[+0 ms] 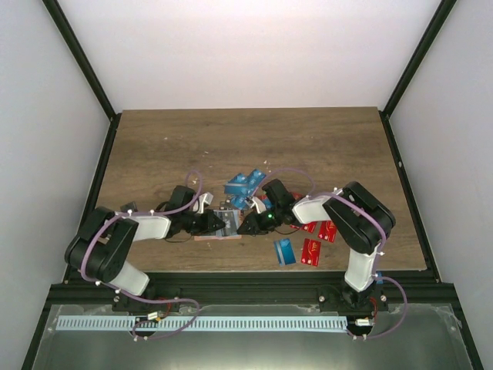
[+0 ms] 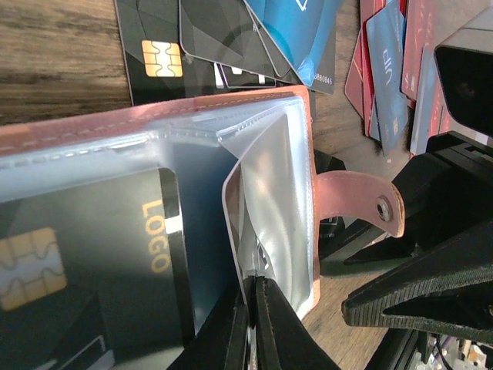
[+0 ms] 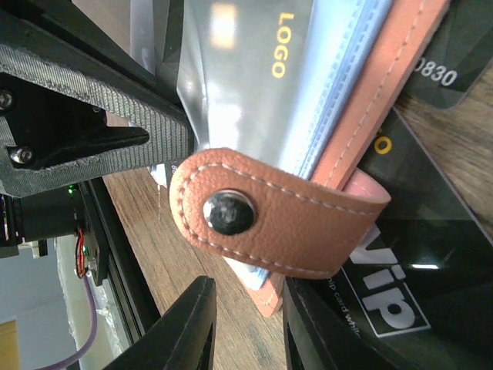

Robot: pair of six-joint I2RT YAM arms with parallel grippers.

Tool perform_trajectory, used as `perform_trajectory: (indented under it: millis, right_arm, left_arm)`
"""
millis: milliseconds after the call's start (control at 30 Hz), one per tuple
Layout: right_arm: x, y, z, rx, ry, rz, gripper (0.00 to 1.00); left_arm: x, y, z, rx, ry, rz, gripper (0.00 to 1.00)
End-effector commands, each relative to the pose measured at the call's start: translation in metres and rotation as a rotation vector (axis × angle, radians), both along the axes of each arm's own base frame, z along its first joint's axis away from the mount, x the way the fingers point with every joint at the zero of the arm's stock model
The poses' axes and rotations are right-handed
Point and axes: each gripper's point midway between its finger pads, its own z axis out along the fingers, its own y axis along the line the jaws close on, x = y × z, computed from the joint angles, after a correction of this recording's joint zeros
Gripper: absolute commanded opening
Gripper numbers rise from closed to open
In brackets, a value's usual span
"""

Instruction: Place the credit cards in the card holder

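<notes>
Pinching the holder (image 2: pixel 254 154), left gripper (image 2: pixel 254 320) is closed tight, probably to steady it; right gripper (image 3: pixel 248 324) stands slightly parted at its corner, gripping nothing.

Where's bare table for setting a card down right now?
Free: the far half of the table, beyond the blue cards, edge to edge. Crowded: centre, around the card holder, and the red cards near right.
</notes>
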Motion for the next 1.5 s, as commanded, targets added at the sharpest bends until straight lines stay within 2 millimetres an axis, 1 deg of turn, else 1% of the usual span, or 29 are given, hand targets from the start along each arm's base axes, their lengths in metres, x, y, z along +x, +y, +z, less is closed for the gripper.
perform_trajectory:
  millis: [0,167,300,600,767,833,900,967,1100,1267,1367,1433,1467]
  right_arm:
    - [0.013,-0.014,-0.025,-0.143,-0.058,-0.065,0.27]
    - [0.014,-0.014,-0.020,-0.136,-0.072,-0.064,0.27]
    - [0.016,-0.015,-0.018,-0.141,-0.083,-0.065,0.27]
    - [0.030,-0.014,-0.012,-0.184,-0.153,-0.059,0.27]
    - [0.033,-0.012,-0.005,-0.182,-0.179,-0.041,0.28]
    - [0.034,-0.014,-0.002,-0.190,-0.188,-0.045,0.28]
    - [0.033,-0.015,0.003,-0.189,-0.193,-0.045,0.28]
    - [0.030,-0.015,0.010,-0.174,-0.198,-0.043,0.29]
    - [0.025,-0.014,0.030,-0.124,-0.210,-0.040,0.31]
    - [0.014,-0.014,0.054,-0.054,-0.209,-0.042,0.33]
    - [0.006,-0.011,0.072,0.019,-0.196,-0.041,0.33]
    - [0.002,-0.008,0.081,0.058,-0.185,-0.047,0.34]
    - [-0.001,-0.006,0.084,0.073,-0.177,-0.049,0.34]
  left_arm:
    - [-0.029,0.017,-0.025,0.106,0.112,-0.003,0.05]
    - [-0.024,0.014,-0.029,0.107,0.111,-0.012,0.06]
    - [-0.022,0.011,-0.033,0.100,0.122,-0.028,0.08]
    - [-0.015,0.012,-0.032,0.147,0.130,-0.051,0.13]
    - [-0.011,0.008,-0.033,0.144,0.144,-0.058,0.15]
    - [-0.009,0.008,-0.032,0.147,0.143,-0.054,0.18]
    - [-0.010,0.009,-0.028,0.149,0.142,-0.050,0.23]
    - [-0.015,0.012,-0.025,0.156,0.143,-0.039,0.31]
    - [-0.021,0.019,-0.012,0.164,0.123,-0.016,0.41]
    - [-0.024,0.028,0.004,0.199,0.083,0.011,0.58]
    - [-0.021,0.031,0.014,0.210,0.042,0.033,0.62]
    - [-0.017,0.032,0.019,0.215,0.010,0.048,0.61]
    - [-0.015,0.032,0.022,0.220,-0.009,0.055,0.59]
